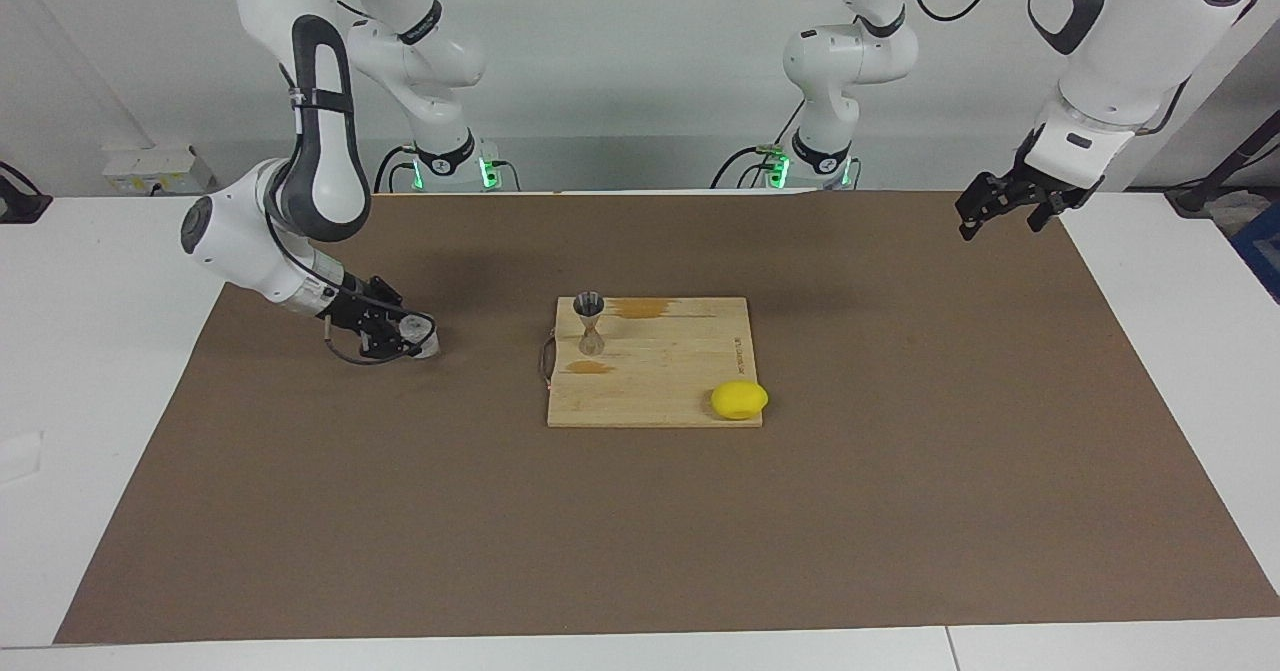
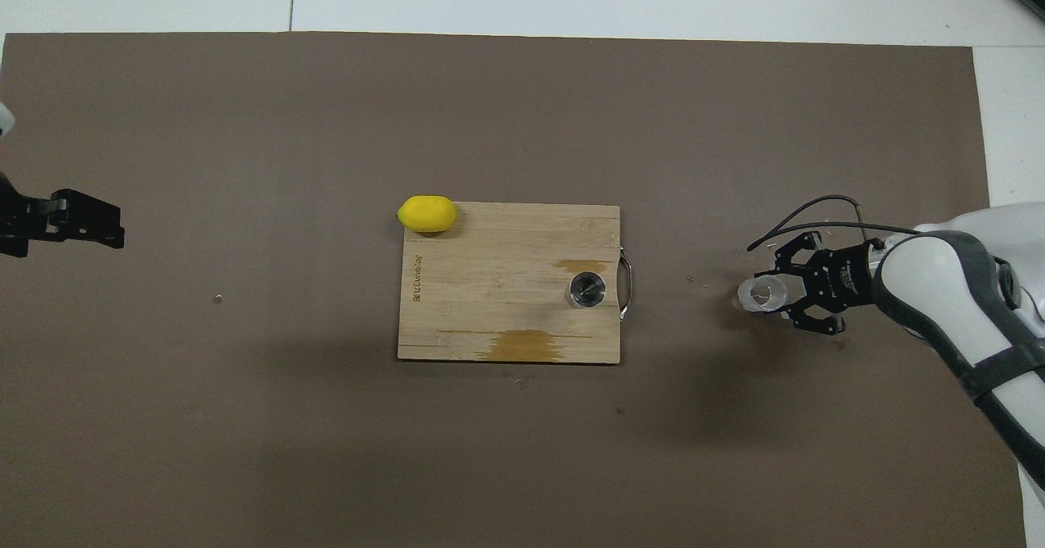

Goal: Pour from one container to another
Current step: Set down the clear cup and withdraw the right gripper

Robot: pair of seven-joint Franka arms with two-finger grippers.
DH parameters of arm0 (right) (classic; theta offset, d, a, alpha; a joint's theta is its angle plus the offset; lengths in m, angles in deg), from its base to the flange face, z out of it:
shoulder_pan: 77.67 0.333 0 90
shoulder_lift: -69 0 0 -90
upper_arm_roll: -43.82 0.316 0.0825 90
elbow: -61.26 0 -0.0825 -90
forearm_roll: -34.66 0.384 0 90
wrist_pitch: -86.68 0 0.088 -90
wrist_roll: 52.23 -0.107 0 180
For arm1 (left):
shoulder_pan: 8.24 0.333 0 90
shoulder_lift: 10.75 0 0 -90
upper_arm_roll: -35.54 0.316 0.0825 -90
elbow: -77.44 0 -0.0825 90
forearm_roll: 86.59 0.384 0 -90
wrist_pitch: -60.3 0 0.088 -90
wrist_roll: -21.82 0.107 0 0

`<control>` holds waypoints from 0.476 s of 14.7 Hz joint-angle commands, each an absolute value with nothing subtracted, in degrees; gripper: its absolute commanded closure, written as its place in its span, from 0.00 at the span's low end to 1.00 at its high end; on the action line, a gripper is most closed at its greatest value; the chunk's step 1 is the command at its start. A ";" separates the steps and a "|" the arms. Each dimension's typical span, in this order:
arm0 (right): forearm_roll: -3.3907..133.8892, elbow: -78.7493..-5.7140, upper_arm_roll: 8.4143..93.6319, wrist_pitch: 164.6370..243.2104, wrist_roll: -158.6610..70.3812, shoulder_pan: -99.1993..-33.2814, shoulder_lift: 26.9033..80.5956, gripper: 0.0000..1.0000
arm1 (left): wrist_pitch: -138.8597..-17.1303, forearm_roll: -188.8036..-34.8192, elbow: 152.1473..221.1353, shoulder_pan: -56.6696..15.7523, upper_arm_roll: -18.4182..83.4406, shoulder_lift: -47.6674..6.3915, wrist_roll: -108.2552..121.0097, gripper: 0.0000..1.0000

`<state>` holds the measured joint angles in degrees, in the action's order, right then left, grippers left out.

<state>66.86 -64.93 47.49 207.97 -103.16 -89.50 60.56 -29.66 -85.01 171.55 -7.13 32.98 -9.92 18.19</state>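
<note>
The small clear ribbed cup [image 1: 420,331] [image 2: 759,293] is down at the brown mat, toward the right arm's end of the table and apart from the board. My right gripper [image 1: 408,336] [image 2: 775,295] is shut on it, reaching in low and at a steep slant. The silver hourglass jigger [image 1: 589,323] [image 2: 587,289] stands upright on the wooden cutting board [image 1: 670,371] [image 2: 490,287], at the board's handle end. My left gripper [image 1: 1000,223] [image 2: 114,233] waits open and empty, raised over the mat's edge at the left arm's end.
A yellow lemon [image 1: 739,399] [image 2: 427,213] lies on the board's corner farthest from the robots, toward the left arm's end. The board carries two darker wet-looking patches. The brown mat [image 1: 900,511] covers most of the white table.
</note>
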 commanded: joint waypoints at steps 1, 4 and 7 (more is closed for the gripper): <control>68.59 -65.48 48.04 208.67 -100.92 -90.41 60.83 0.34 | -29.44 -84.21 171.40 -7.98 33.52 -9.52 17.51 0.00; 67.71 -65.48 47.87 208.06 -101.09 -90.58 61.18 0.00 | -29.44 -84.21 171.31 -7.98 33.52 -9.52 17.51 0.00; 67.36 -65.39 47.69 206.30 -101.09 -91.20 63.19 0.00 | -29.35 -84.21 171.31 -7.98 33.52 -9.52 17.51 0.00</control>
